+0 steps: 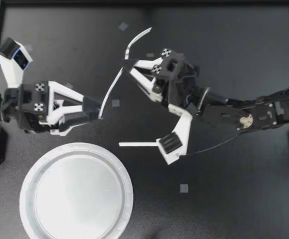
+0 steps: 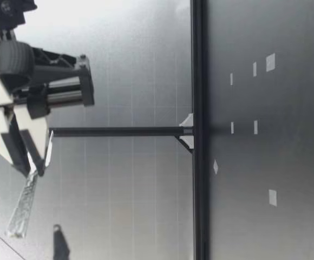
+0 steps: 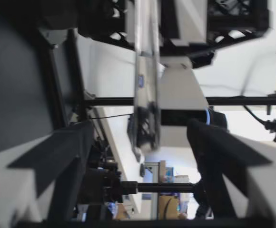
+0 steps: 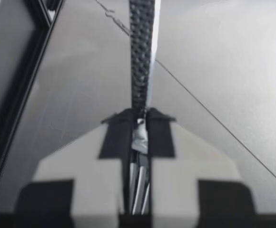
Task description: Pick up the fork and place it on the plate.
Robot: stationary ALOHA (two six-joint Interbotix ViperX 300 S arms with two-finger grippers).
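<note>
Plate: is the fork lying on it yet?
No, the fork is pinched in my right gripper, well apart from the plate.

The top view's edge cuts off the plate (image 1: 77, 194); the left wrist view blurs the fork (image 3: 145, 95).

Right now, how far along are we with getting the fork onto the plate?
Done: the fork is up off the table, clamped in my right pincer. In hand: its far end hangs at my left pincer, whose fingers stand open around it, so this looks like a handover. Left: close on it, carry it over and set it on the plate, which holds nothing yet.
</note>
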